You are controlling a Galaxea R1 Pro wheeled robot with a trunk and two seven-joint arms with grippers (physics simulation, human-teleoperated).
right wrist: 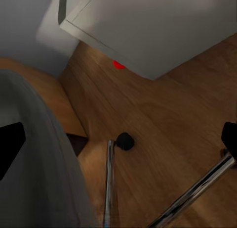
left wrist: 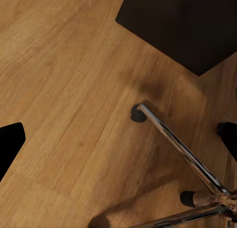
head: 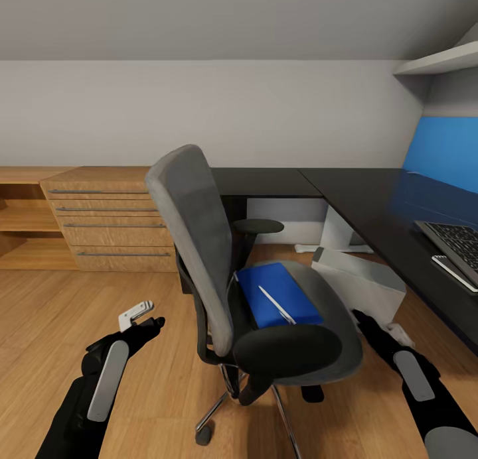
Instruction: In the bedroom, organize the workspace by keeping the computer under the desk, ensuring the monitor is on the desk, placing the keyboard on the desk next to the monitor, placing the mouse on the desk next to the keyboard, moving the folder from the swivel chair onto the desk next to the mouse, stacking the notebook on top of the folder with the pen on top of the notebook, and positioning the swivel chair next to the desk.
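Bedroom w/ wood floor, black corner desk (head: 372, 194). Folder (head: 279, 293) w/ pen (head: 275, 304) on top is on swivel chair (head: 219, 273) seat, not moved yet; keyboard (head: 455, 243) on desk already. Left gripper (head: 143, 320) & right gripper (head: 364, 320) both wide apart, empty.

Black arms with grey panels, black pincer (head: 147, 324) fingers.

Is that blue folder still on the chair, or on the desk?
On the chair. The blue folder lies flat on the chair's grey seat, a pen resting on top.
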